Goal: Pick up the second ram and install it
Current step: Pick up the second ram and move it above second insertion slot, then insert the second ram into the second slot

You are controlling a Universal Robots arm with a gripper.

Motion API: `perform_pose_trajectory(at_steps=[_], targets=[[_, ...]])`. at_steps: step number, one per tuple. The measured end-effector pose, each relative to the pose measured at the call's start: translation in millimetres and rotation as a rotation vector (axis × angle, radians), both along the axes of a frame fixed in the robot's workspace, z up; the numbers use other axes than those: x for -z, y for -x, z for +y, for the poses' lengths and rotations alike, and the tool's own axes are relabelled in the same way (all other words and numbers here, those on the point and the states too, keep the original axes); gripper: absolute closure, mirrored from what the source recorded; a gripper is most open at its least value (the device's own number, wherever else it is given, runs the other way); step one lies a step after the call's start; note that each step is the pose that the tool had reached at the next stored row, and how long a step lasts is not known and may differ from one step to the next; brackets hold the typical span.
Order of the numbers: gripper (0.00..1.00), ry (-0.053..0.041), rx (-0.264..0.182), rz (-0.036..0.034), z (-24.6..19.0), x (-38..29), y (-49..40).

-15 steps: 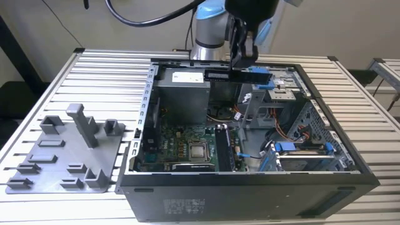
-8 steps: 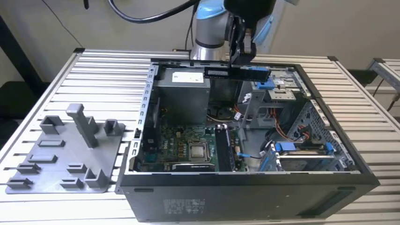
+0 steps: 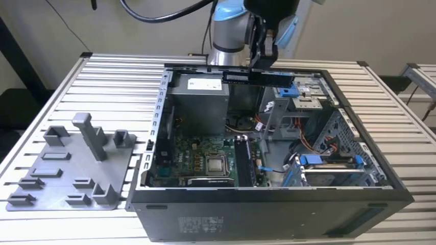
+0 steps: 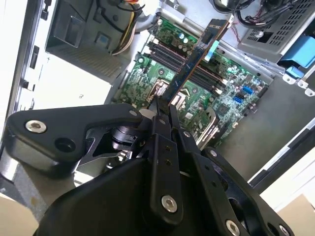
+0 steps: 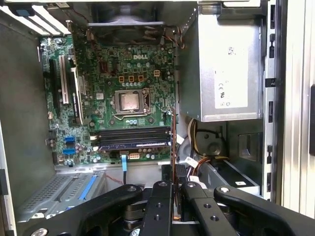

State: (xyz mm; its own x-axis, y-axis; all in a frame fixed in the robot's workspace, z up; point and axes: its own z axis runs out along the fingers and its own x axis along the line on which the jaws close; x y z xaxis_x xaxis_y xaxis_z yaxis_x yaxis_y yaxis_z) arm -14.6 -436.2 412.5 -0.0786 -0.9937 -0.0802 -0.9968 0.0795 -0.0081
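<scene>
Dark circuit board, long, narrow and flat, the second ram (image 3: 274, 78) hangs level in the upper middle of the exterior view. It is above the back rim of the open black computer case (image 3: 272, 214) and well clear of the green motherboard (image 3: 197, 148) on the case floor. The black end effector (image 3: 263, 69) is clamped on it from above. At the exterior view's left, the grey plastic holder tray (image 3: 68, 176) lies on the slatted metal surface (image 3: 116, 69), out of the way. To my eye the stick could catch on the rim, the blue-tabbed drive cage (image 3: 327, 166) or the loose cables (image 3: 262, 125) if lowered carelessly.

In the second wrist view the fingers (image 4: 160, 128) pinch the stick, and a long stretch of it juts out free over the dark memory slots (image 4: 166, 51). Such a grip could let it pivot, and a tilted board would likely jam rather than seat.

In the first wrist view the slots lie near the silver square CPU (image 5: 130, 101). The grey power supply box (image 5: 226, 64) and a bundle of yellow and black wires (image 5: 197, 142) sit to one side. One slot seems already filled. The likely faults are striking that neighbour or pressing with the notch reversed.
</scene>
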Motion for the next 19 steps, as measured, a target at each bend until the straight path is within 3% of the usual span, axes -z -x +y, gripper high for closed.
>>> perform_pose_trajectory(at_steps=[15, 19], targets=[[0.86, 0.0002, 0.002, -0.0001, 0.1, 0.2, 0.0], [0.86, 0.0004, 0.023, 0.0000, 0.1, 0.5, 0.0]])
